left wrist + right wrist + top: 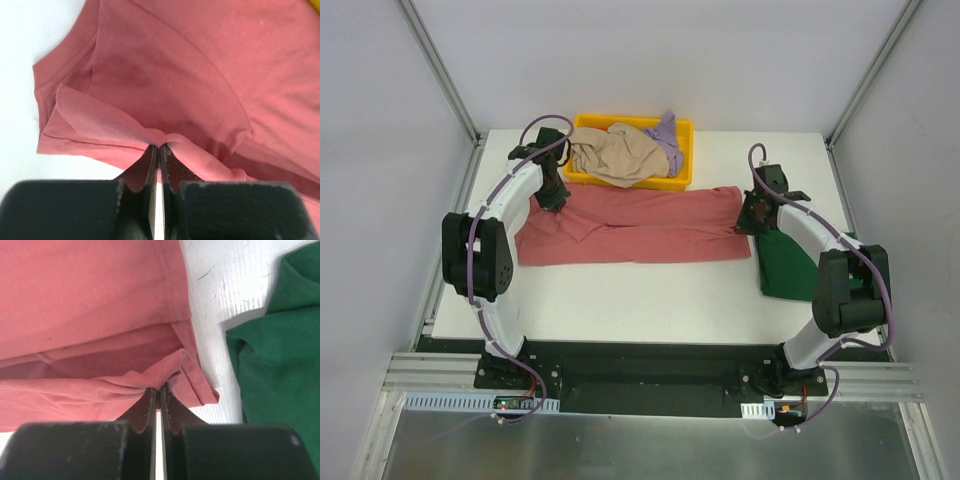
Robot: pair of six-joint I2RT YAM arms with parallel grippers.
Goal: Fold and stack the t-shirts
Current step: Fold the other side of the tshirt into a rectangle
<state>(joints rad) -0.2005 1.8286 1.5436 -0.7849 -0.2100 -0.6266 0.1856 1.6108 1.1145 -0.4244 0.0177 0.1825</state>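
The dusty rose-red t-shirt [640, 226] lies folded lengthwise across the middle of the white table. My left gripper [552, 197] is shut on a pinch of its cloth at the far left end; the wrist view shows the rose-red t-shirt [165, 65] gathered at the gripper [159, 146]. My right gripper [752, 215] is shut on the hem corner at the right end, seen as the rose-red t-shirt [90, 300] pinched by the gripper [159, 388]. The dark green t-shirt [798, 265] lies folded at the right, also in the right wrist view [280, 345]. The beige t-shirt [620, 155] and the lavender t-shirt [667, 138] lie crumpled in the tray.
A yellow plastic tray [682, 130] stands at the back of the table, just behind the rose-red shirt. The table's front strip [640, 300] is bare white. Frame posts stand at the back corners.
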